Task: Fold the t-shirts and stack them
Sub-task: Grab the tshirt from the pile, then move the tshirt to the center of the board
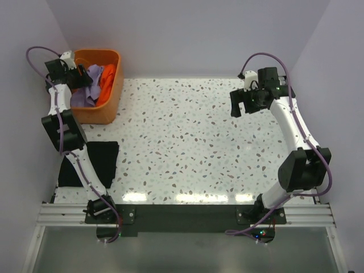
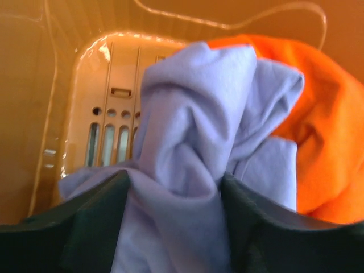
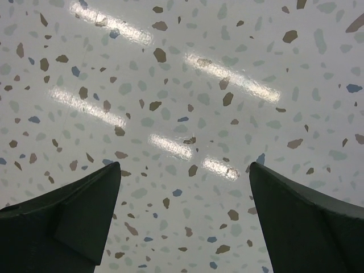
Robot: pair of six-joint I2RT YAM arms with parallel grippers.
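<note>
The speckled desk (image 1: 187, 142) fills most of the top view, with its wide middle lying between the two arms. At its far left corner stands the orange basket (image 1: 98, 114), its slotted wall showing close in the left wrist view. Near the left edge, closer to the arm bases, the black shirt (image 1: 101, 162) lies flat and folded on the desk. The left arm crosses above it and hides part of it from the top camera.

The other two shirts are crumpled together inside the basket. The lilac shirt (image 2: 193, 125) is on the left and heaped up, and the orange shirt (image 2: 330, 125) is pressed against its right side.

The left gripper (image 2: 173, 179) is down in the basket, its jaws fairly wide around a bunched fold of lilac cloth that touches both fingers. Whether the cloth is truly pinched I cannot tell.

The right gripper (image 3: 185, 165) hangs above bare desk at the far right — jaws spread wide, nothing between them, well apart from every shirt.
</note>
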